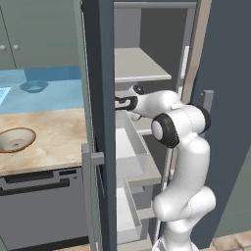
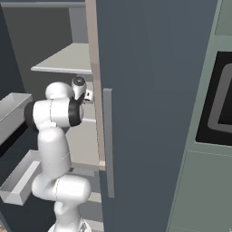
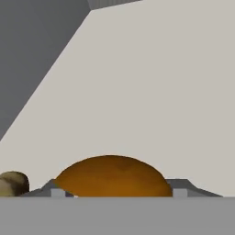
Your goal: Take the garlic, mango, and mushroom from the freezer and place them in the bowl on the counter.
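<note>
In the hand view the mango, a smooth orange-brown oval, lies on a pale freezer shelf. My gripper has a fingertip pressed against each of its sides. A small tan-brown lump, possibly the mushroom, sits just to its left. The garlic is out of view. From the left base view my arm reaches left into the open freezer, and the hand is partly hidden behind the dark door edge. The tan-rimmed bowl rests on the beige counter, left of the freezer.
White door bins hang just below my hand. The freezer's dark door with its long handle stands right of the arm. A bluish mirrored bowl shows behind the counter. A dark oven front is at far right.
</note>
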